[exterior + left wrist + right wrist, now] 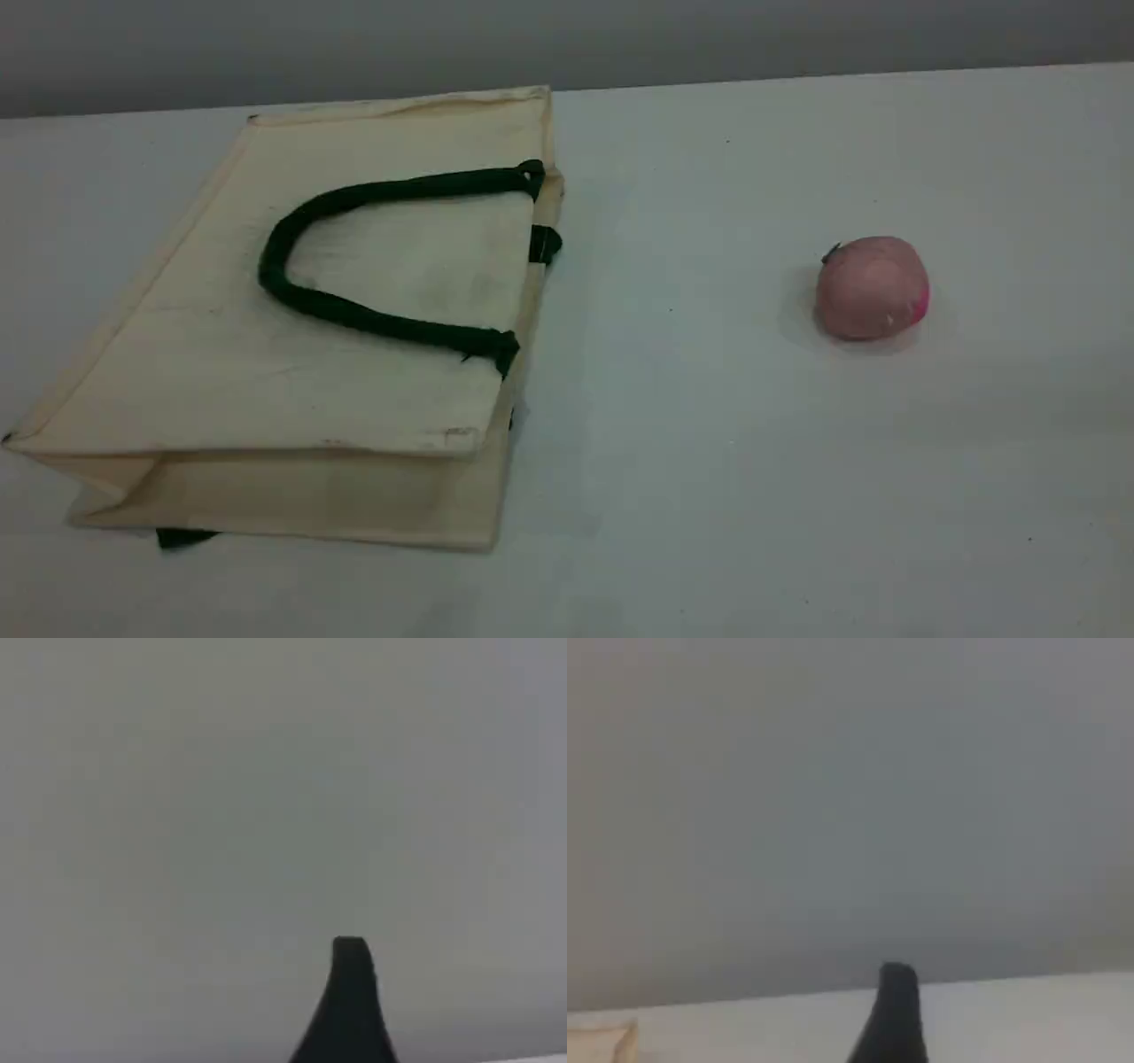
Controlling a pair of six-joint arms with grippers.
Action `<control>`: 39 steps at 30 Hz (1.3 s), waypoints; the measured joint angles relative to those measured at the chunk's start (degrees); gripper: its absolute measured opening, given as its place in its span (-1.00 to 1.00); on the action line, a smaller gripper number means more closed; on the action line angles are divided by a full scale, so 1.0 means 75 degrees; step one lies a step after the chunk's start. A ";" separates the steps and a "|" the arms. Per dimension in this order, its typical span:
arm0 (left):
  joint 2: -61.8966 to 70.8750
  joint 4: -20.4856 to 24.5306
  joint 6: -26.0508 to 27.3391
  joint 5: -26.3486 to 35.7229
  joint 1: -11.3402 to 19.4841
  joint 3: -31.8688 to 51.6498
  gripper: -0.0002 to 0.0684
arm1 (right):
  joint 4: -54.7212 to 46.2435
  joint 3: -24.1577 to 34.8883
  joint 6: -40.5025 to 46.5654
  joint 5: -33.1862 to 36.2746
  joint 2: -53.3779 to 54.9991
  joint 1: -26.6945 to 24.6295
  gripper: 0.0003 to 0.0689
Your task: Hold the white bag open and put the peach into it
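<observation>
The white bag point(292, 354) lies flat on the left of the table, closed, its mouth edge turned right. Its dark green rope handle point(372, 190) rests looped on the top face. The peach point(872, 286) sits alone on the right, well apart from the bag. Neither arm shows in the scene view. The left wrist view holds one dark fingertip point(351, 992) against a plain grey wall. Another dark fingertip point(895, 1010) shows in the right wrist view above the table's far edge, with a bag corner point(602, 1045) at lower left. Both grippers are open and hold nothing.
The white table point(753, 443) ends at a grey wall point(567, 35) behind the bag. A bit of a second green handle point(182, 537) pokes out from under the bag's near left corner.
</observation>
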 joint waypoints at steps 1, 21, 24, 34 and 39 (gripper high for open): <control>0.0000 0.0000 -0.0096 0.0000 0.0000 0.0000 0.61 | 0.0032 0.0000 0.0000 0.0000 0.0000 0.0000 0.68; 0.0056 -0.0051 -0.1369 -0.0992 0.0000 -0.0691 0.61 | 0.1003 -0.1447 0.0249 -0.0805 0.0291 0.0000 0.68; 0.0411 -0.0036 -0.1369 -0.0473 0.0000 -0.1230 0.61 | 0.0935 -0.2224 0.0249 -0.0416 0.0929 0.0000 0.68; 0.3307 0.0093 -0.1478 -0.0121 0.0000 -0.2891 0.61 | 0.0935 -0.4559 -0.0857 0.1210 0.3680 0.0000 0.68; 0.5143 0.0746 -0.1553 -0.0162 0.0000 -0.3633 0.61 | 0.0935 -0.5369 -0.1439 0.1255 0.4894 0.0000 0.68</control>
